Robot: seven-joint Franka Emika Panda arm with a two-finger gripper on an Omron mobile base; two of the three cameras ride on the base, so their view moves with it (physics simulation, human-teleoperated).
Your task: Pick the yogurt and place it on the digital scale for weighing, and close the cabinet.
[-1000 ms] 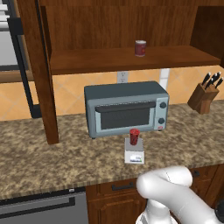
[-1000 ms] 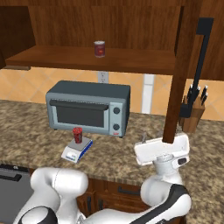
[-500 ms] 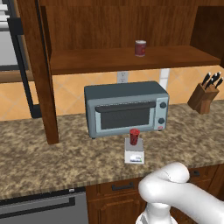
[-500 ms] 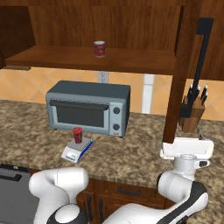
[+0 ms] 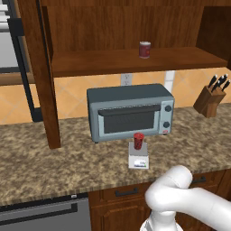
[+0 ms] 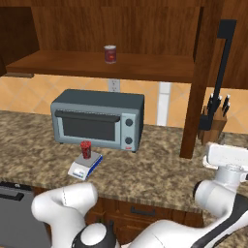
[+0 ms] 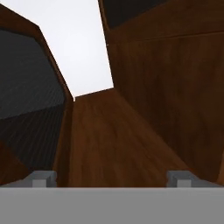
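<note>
Yogurt (image 5: 138, 140) sits safely on the digital scale (image 5: 138, 159), but the gripper (image 7: 112, 178), with fingers wide apart and holding nothing, is near the open cabinet door (image 6: 199, 80) and might slip off it while pushing.

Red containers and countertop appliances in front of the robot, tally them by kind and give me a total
Red yogurt cup on the digital scale: 1
Red can on the cabinet shelf: 1
Toaster oven: 1
Digital scale: 1
Knife block: 1
Total: 5

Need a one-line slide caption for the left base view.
Yogurt on digital scale before toaster oven; cabinet doors open.
</note>
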